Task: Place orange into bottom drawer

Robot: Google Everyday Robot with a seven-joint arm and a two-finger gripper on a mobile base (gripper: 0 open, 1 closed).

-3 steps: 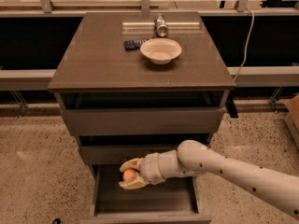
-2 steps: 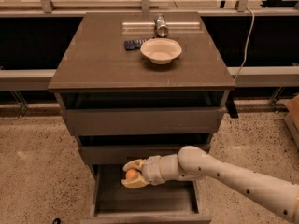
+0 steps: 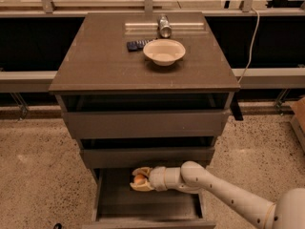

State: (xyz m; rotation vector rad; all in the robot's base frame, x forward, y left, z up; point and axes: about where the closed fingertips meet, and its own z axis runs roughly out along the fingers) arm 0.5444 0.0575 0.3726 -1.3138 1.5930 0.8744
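Observation:
The orange (image 3: 138, 179) is a small round orange fruit held between the fingers of my gripper (image 3: 140, 180). The gripper reaches in from the lower right and sits inside the open bottom drawer (image 3: 147, 204), near its back left, just under the middle drawer's front. The gripper is shut on the orange and holds it low over the drawer floor. The bottom drawer is pulled out of the grey-brown cabinet (image 3: 143, 70).
On the cabinet top stand a white bowl (image 3: 164, 51), a metal can (image 3: 164, 26) lying behind it and a dark flat object (image 3: 137, 45). The two upper drawers are slightly ajar. A cable hangs at the right. Speckled floor surrounds the cabinet.
The gripper with the orange has moved further back and lower into the bottom drawer, toward the cabinet.

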